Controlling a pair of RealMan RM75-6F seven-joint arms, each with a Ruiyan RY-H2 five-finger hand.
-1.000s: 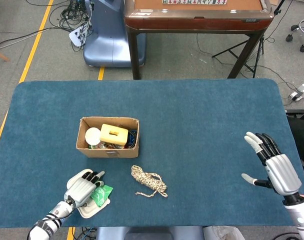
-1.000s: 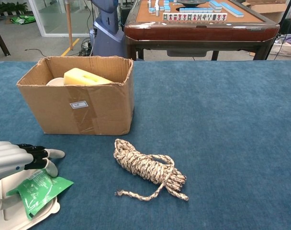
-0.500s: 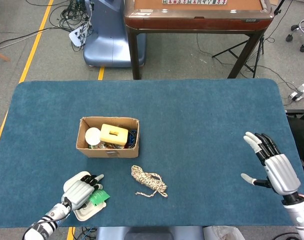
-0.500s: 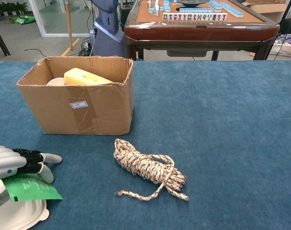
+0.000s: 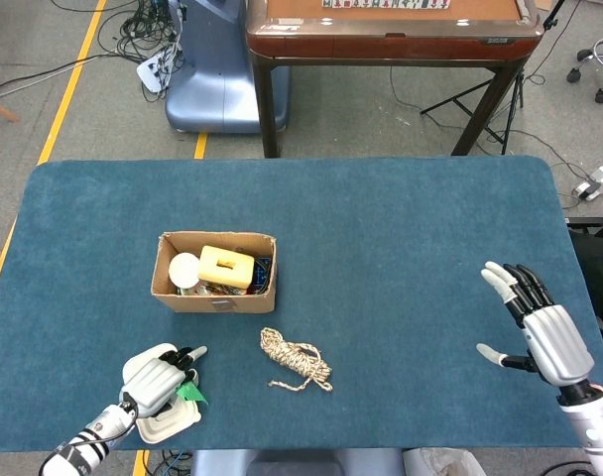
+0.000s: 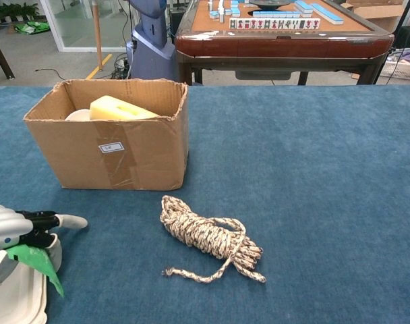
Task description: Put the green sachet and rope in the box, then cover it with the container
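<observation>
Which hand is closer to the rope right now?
Left. The left hand sits just left of the rope, over the green sachet; the right hand hovers far off near the table's right edge.

Surface (image 6: 313, 169) was matt blue cloth; box (image 6: 114, 152) plain brown cardboard; rope (image 6: 208, 237) rough braided fibre; sachet (image 6: 33, 260) glossy green plastic.
</observation>
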